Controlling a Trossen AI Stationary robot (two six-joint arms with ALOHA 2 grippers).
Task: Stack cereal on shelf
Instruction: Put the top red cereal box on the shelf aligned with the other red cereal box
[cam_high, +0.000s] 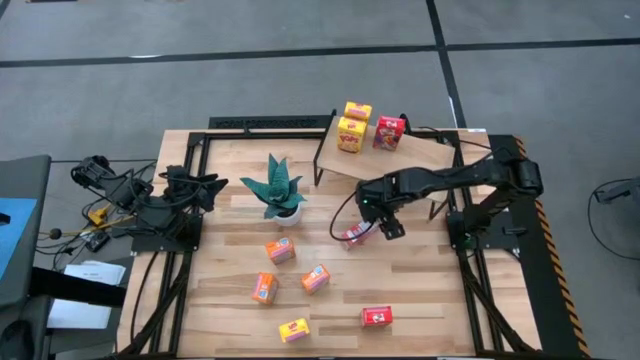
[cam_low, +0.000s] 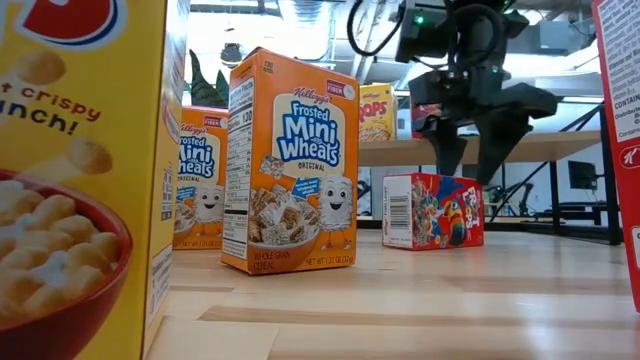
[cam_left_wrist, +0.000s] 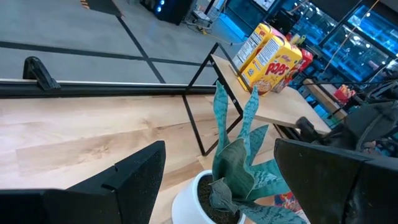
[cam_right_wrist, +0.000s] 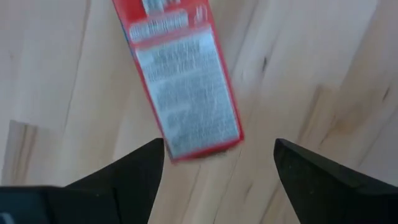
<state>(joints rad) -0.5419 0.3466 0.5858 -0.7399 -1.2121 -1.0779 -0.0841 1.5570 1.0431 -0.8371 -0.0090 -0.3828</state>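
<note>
The shelf (cam_high: 420, 155) stands at the table's far right and bears two yellow cereal boxes (cam_high: 353, 125) and a red one (cam_high: 389, 131), all upright. My right gripper (cam_high: 378, 226) hangs open, pointing down, just above a red box (cam_high: 356, 235) that lies on the table in front of the shelf. In the low view its fingers (cam_low: 447, 150) stand over that box (cam_low: 433, 210); in the right wrist view the box (cam_right_wrist: 186, 93) lies ahead, between the two fingers. My left gripper (cam_left_wrist: 217, 177) waits open at the table's left, facing the plant (cam_left_wrist: 239, 155).
A teal plant in a white pot (cam_high: 278, 190) stands mid-table. Three orange boxes (cam_high: 279, 250) (cam_high: 315, 278) (cam_high: 264, 288), a yellow box (cam_high: 294, 329) and a red box (cam_high: 376, 316) are scattered toward the near edge. Cables (cam_high: 100, 185) lie at the left.
</note>
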